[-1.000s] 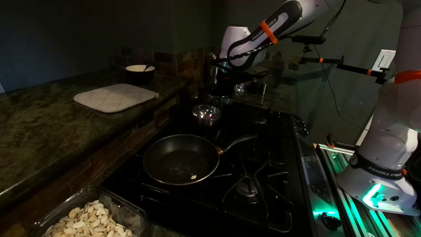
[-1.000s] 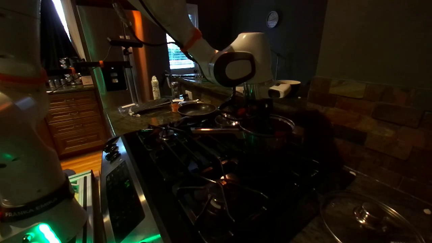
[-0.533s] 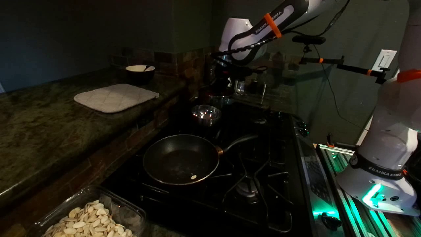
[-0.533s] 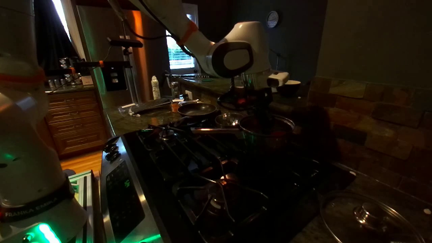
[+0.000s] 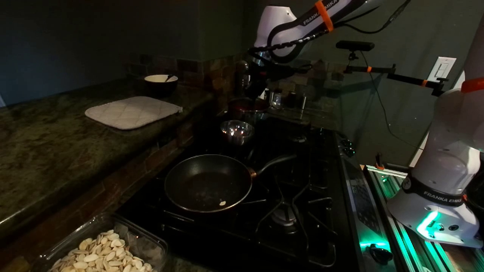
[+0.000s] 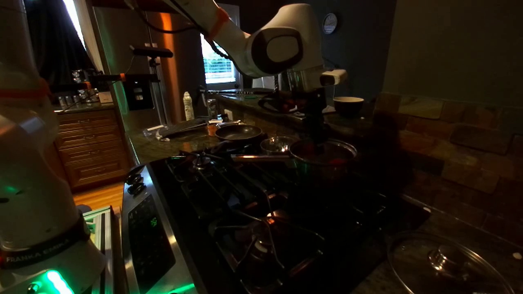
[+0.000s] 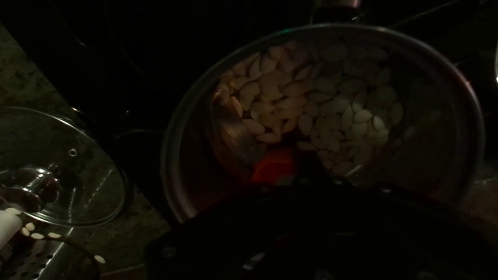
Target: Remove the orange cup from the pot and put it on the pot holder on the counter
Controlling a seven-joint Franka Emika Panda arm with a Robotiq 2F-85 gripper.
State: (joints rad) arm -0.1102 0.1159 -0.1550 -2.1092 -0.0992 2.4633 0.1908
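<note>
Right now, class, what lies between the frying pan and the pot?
A shiny metal bowl stands between the frying pan and the pot, in both exterior views.

Shows, in an exterior view, the gripper (image 6: 318,138) aimed down over the pot (image 6: 314,170) — too dark at the tip to read. Behind the handle (image 6: 261,157), shows a shiny bowl (image 6: 278,144) and a frying pan (image 6: 238,132) — and, nearer the camera, a glass lid (image 6: 447,261).
</note>
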